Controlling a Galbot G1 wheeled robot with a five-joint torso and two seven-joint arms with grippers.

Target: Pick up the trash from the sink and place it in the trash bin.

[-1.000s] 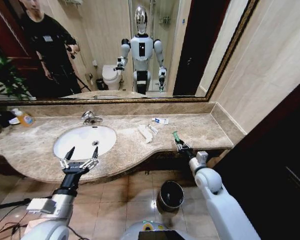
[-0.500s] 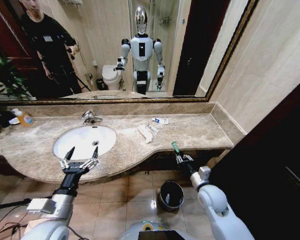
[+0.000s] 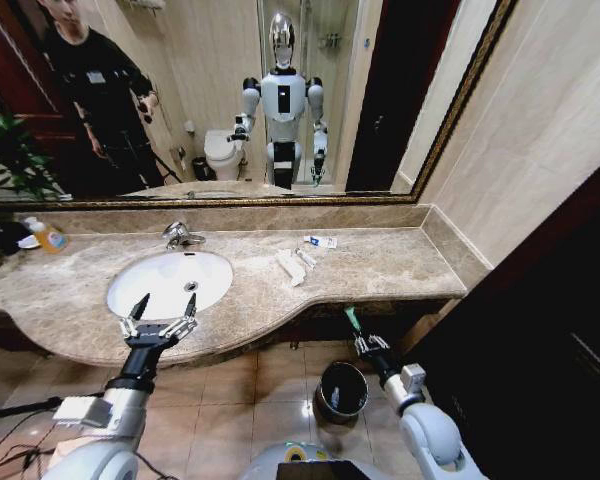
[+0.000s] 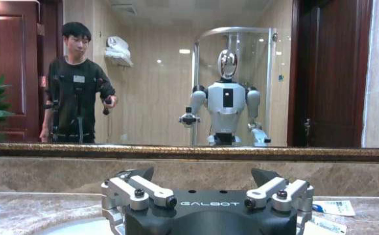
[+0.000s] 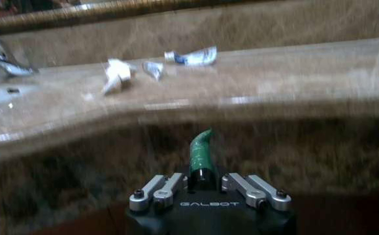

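Right pincer [image 3: 361, 338]: I see it clamped on the green tube [image 3: 352, 319], which sticks up from between its fingers, below the counter's [image 3: 400, 262] front edge.
Bin [image 3: 340, 392]: on the floor just below and left of that pincer, apart from it.
White tubes [image 3: 290, 266] and blue-printed packet [image 3: 321, 241]: on the counter, beyond it.
Left pincer [image 3: 163, 318]: fingers spread wide, empty, over the sink's [image 3: 170, 281] near rim; faucet [image 3: 180, 235] beyond.

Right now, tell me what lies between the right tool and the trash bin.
Nothing but bare floor tile. In the head view the right tool, shut on the green tube, hangs just off the rim of the trash bin, below the counter edge.
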